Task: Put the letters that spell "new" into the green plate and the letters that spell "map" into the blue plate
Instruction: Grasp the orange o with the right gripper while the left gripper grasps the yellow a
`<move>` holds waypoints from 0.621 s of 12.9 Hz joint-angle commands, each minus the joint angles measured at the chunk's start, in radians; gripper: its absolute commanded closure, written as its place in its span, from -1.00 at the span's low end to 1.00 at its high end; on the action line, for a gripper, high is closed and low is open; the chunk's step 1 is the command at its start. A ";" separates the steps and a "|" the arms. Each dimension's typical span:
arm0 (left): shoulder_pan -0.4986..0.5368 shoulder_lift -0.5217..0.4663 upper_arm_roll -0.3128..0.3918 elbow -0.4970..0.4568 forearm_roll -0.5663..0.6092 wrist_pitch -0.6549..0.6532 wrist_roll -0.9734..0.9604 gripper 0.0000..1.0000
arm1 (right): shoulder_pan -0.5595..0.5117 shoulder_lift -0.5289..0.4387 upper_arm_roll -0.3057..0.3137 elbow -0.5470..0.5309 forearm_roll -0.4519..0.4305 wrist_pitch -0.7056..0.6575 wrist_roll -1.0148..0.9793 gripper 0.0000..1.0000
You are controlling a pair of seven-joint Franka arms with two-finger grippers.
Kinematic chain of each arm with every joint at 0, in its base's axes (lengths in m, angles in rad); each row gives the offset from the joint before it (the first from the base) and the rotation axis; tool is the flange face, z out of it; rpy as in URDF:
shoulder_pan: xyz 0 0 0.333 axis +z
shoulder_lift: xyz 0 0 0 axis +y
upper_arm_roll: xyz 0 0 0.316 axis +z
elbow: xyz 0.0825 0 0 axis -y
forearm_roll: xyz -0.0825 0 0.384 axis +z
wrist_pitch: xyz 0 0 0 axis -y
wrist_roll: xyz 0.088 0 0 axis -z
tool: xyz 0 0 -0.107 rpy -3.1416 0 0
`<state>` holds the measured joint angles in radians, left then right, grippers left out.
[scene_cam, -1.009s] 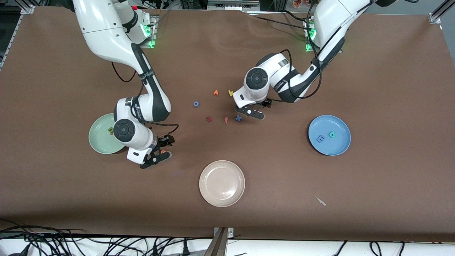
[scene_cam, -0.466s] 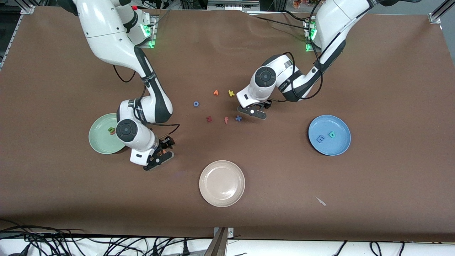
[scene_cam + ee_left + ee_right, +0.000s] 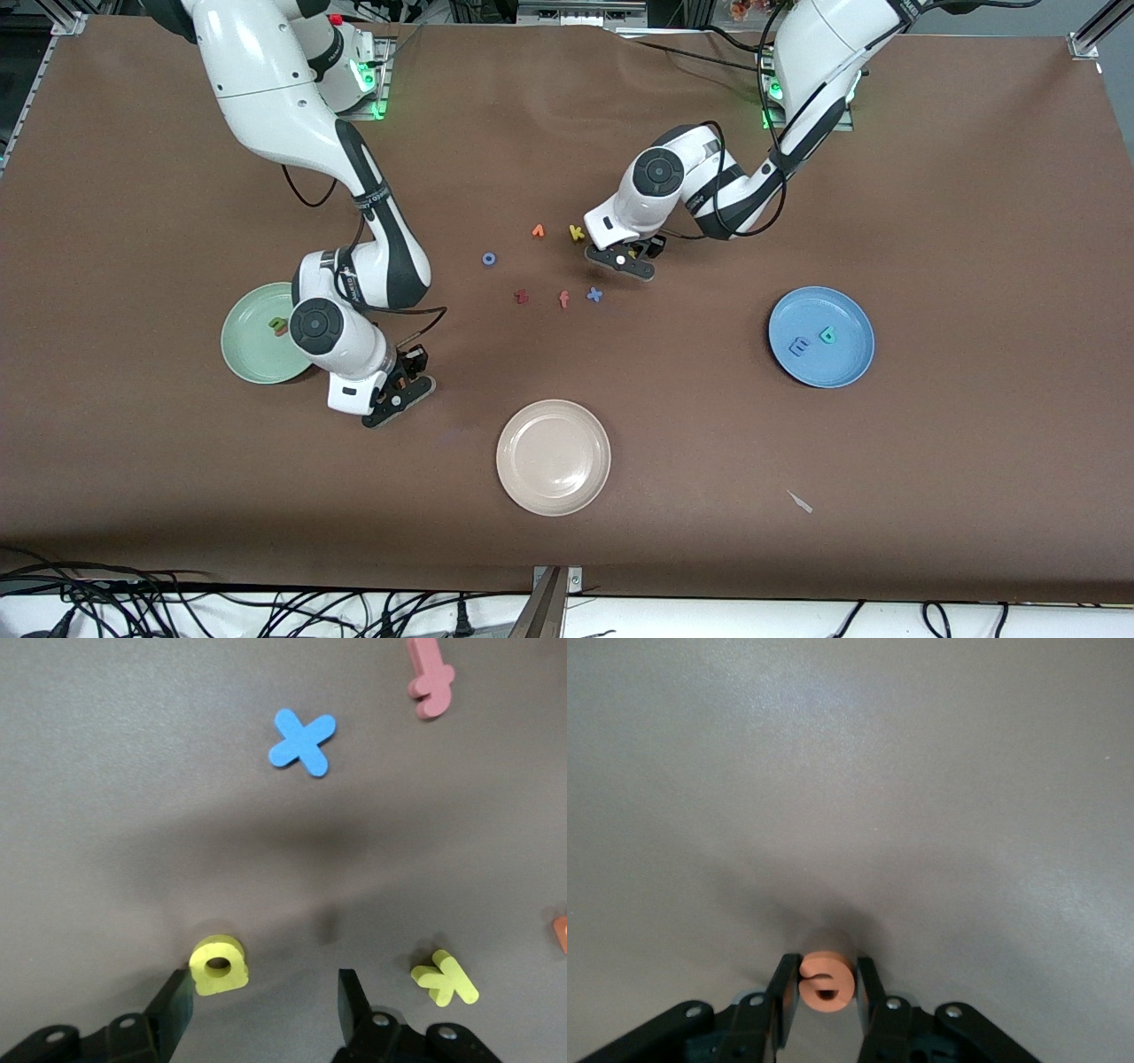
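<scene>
My right gripper (image 3: 400, 390) (image 3: 826, 974) is down at the table beside the green plate (image 3: 244, 354), shut on the orange e (image 3: 826, 981), with a finger against each side of it. A green n (image 3: 276, 323) and a reddish letter next to it lie in that plate. My left gripper (image 3: 625, 260) (image 3: 264, 988) hangs open low over the table. The yellow a (image 3: 219, 965) lies against one fingertip, well apart from the other. The blue plate (image 3: 821, 337) holds the blue m (image 3: 799, 346) and teal p (image 3: 827, 334).
A yellow k (image 3: 576, 232) (image 3: 446, 979), an orange letter (image 3: 538, 230), a blue o (image 3: 488, 259), a dark red z (image 3: 521, 297), a pink f (image 3: 563, 299) and a blue x (image 3: 594, 294) lie mid-table. The beige plate (image 3: 554, 456) sits nearer the camera.
My right gripper's fingers have closed onto the orange e. My left gripper has moved from beside the blue x to the yellow a, its fingers drawn somewhat closer together.
</scene>
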<state>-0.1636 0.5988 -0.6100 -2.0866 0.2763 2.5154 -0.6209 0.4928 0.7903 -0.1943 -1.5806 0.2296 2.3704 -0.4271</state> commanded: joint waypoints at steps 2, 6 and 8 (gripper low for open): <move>-0.004 -0.016 0.004 -0.032 0.061 0.013 -0.031 -0.22 | -0.007 0.021 0.009 0.049 0.007 -0.005 -0.012 0.93; -0.002 -0.014 0.013 -0.032 0.110 0.013 -0.037 -0.22 | -0.057 -0.035 -0.005 0.106 0.013 -0.231 -0.007 1.00; 0.001 -0.008 0.016 -0.030 0.110 0.013 -0.037 -0.24 | -0.106 -0.086 -0.039 0.102 0.013 -0.377 -0.004 1.00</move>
<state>-0.1631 0.5993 -0.5991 -2.1015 0.3502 2.5153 -0.6306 0.4372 0.7601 -0.2194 -1.4746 0.2306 2.1163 -0.4267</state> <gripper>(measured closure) 0.383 0.722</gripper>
